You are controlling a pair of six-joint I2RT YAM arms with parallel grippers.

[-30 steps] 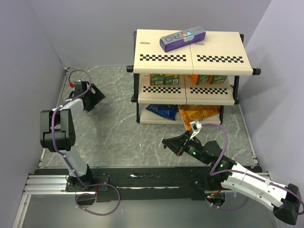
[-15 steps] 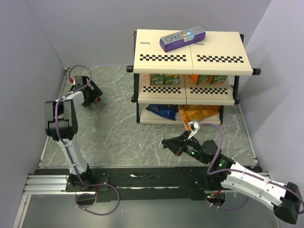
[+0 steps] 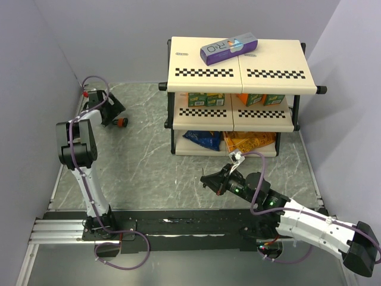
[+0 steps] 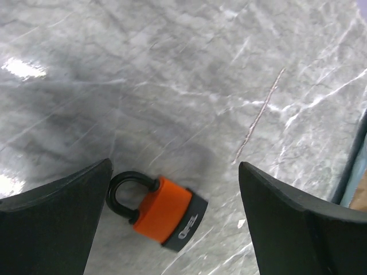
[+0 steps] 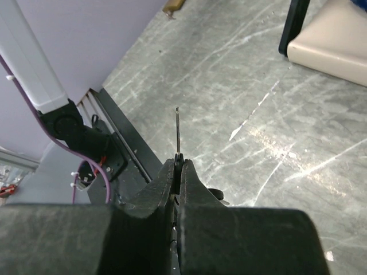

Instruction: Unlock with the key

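While the key (image 5: 178, 133) is pinched in the tightly closed right claw (image 5: 179, 166), near right, the padlock (image 4: 165, 209) lies loose under the fully spread left claw (image 4: 175, 167), far left; it could be knocked aside by an off-centre closing

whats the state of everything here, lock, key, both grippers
padlock: lying flat, shackle closed, no key in it
key: pinched in the right gripper, blade sticking out ahead
left gripper: open, over the padlock, holding nothing
right gripper: shut on the key, far from the padlock
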